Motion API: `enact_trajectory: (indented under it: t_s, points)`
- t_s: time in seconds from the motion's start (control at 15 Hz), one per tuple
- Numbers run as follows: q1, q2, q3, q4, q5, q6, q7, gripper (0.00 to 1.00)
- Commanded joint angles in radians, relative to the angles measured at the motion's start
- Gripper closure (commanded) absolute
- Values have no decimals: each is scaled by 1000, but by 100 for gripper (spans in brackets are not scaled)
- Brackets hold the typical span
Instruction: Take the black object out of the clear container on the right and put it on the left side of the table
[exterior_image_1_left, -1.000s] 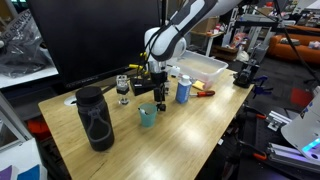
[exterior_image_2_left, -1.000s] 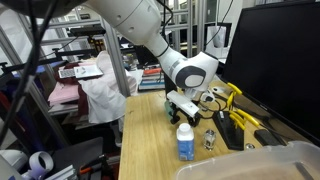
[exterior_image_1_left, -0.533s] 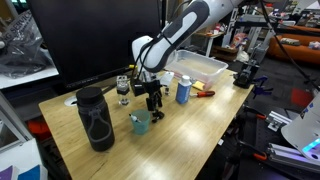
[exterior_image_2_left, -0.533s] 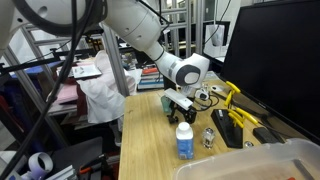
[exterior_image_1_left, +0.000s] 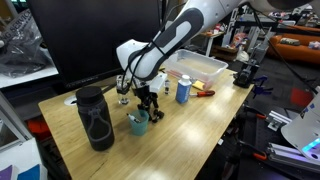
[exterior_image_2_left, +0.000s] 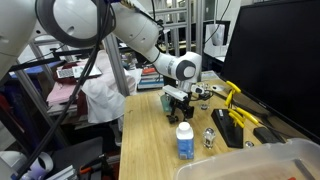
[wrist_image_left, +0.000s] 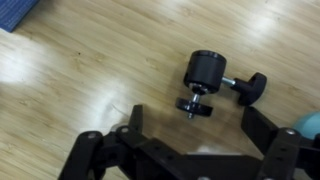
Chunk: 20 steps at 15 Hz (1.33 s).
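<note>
The black object (wrist_image_left: 205, 75), a small chunky cylinder with knobs, lies on the light wood table (exterior_image_1_left: 200, 125) in the wrist view. It sits just ahead of my gripper (wrist_image_left: 200, 125), free of the jaws. The gripper is open, with one finger on each side and nothing between them. In both exterior views the gripper (exterior_image_1_left: 150, 102) (exterior_image_2_left: 178, 98) hangs low over the table, right next to a teal cup (exterior_image_1_left: 138, 122). The clear container (exterior_image_1_left: 197, 68) stands at the back right, well away from the gripper, and its near rim shows in an exterior view (exterior_image_2_left: 262, 160).
A tall black lattice bottle (exterior_image_1_left: 95, 118) stands at the left front. A white-capped bottle (exterior_image_1_left: 183, 90) (exterior_image_2_left: 184, 140) stands right of the gripper. A small glass (exterior_image_1_left: 122, 88) is behind the gripper, and red and yellow tools (exterior_image_1_left: 205, 93) lie near the container. A dark monitor stands behind.
The arm has moved slightly left, still next to the teal cup, and lower. The black object now lies on the wood with the jaws open.
</note>
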<state>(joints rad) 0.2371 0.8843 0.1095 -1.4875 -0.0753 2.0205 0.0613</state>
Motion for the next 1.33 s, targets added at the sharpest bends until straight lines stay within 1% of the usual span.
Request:
enact_trajectory:
  t_s: [0.0,0.47,0.67,1.27]
  points:
    - [18,79,-2,76,8,88,21,0]
    - [29,81,-12,67,14,178,81,0]
    - [22,87,-3,71,31,199,83,0]
    - [26,97,-3,77,37,244,106,0]
